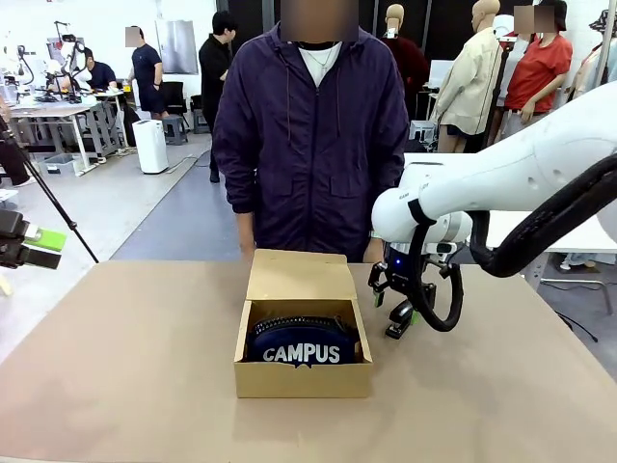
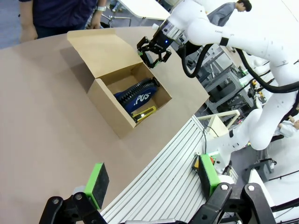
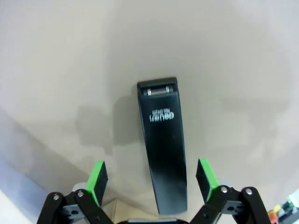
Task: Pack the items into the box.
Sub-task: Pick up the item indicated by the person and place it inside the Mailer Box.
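hovering at three o'clock of the box [image 1: 301, 378], the right hand [image 3: 152, 175] hung spread wide and empty above the black stapler [image 3: 163, 140], which lay flat on the tabletop [image 1: 145, 367] under the gap between its pads. the campus pouch [image 1: 304, 342] and yellow knife [image 2: 144, 113] lay inside the open box. the left hand [image 2: 153, 179] gaped, holding nothing, well apart at nine o'clock.

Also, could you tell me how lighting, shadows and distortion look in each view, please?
Front view: even light, sharp; the pouch lettering in the box reads clearly. Left wrist view: wide-angle bend, the table edge curves and the scene tilts. Right wrist view: the stapler casts a soft shadow to picture left, with a pale sheen near its close end.
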`<control>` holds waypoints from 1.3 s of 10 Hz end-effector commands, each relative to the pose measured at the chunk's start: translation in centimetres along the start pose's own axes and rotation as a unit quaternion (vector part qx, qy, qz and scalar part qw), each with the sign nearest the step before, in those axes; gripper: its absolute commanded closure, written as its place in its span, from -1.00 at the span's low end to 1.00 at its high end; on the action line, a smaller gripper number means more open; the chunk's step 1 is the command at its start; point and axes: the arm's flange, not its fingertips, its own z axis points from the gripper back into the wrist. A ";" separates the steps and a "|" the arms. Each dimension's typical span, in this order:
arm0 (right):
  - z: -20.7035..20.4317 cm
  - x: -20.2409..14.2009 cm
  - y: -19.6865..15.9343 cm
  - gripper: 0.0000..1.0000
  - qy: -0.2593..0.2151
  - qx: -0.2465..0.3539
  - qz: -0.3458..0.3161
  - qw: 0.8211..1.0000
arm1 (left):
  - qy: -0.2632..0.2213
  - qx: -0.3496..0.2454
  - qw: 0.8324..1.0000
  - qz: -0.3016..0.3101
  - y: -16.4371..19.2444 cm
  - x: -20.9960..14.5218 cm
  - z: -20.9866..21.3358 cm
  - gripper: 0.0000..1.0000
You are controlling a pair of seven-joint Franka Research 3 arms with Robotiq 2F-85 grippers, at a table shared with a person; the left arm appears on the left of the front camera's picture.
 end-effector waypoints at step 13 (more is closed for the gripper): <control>-1.0 0.9 2.0 1.00 -0.015 -0.065 -0.004 0.998 | 0.000 -0.003 1.000 -0.007 0.1 0.0 0.1 -1.00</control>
